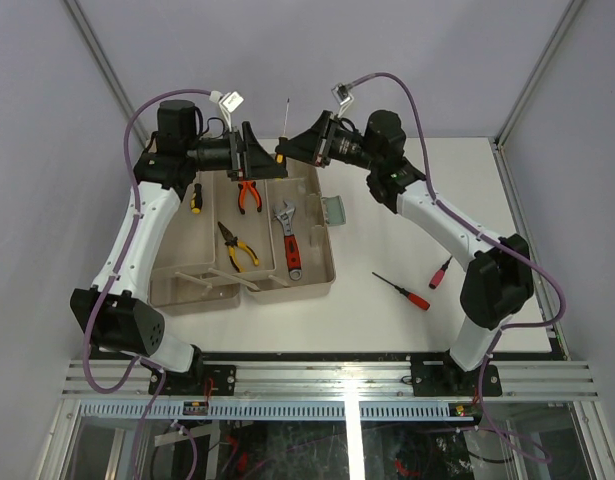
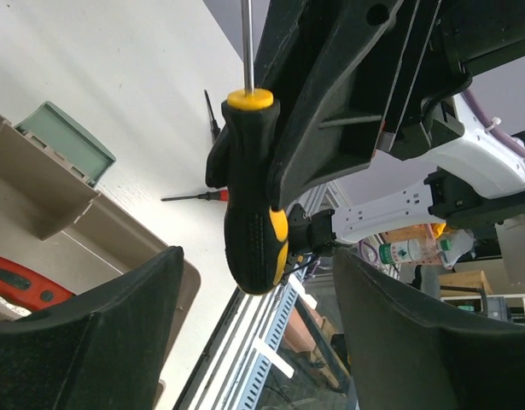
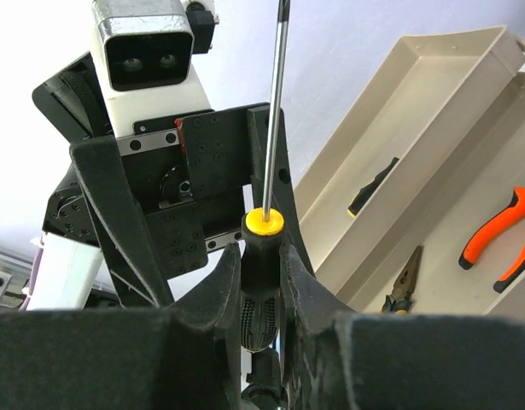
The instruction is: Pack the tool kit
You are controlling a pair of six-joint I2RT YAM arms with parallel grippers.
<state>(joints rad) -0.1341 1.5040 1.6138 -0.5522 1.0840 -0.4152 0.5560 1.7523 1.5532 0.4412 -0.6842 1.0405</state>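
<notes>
In the right hand [image 3: 262,273], black-yellow screwdriver [image 2: 249,213].

Robot lab: aluminium-framed enclosure [image 1: 327,385]

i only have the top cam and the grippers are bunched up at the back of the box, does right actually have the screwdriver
observer: Yes. On the right wrist camera the right gripper is shut on the screwdriver, gripping the black handle just below the yellow collar.
operator: and left, is it gripping too
observer: No. On the left wrist camera the left gripper is open. Its fingers are spread either side of the handle and clear of it.
</notes>
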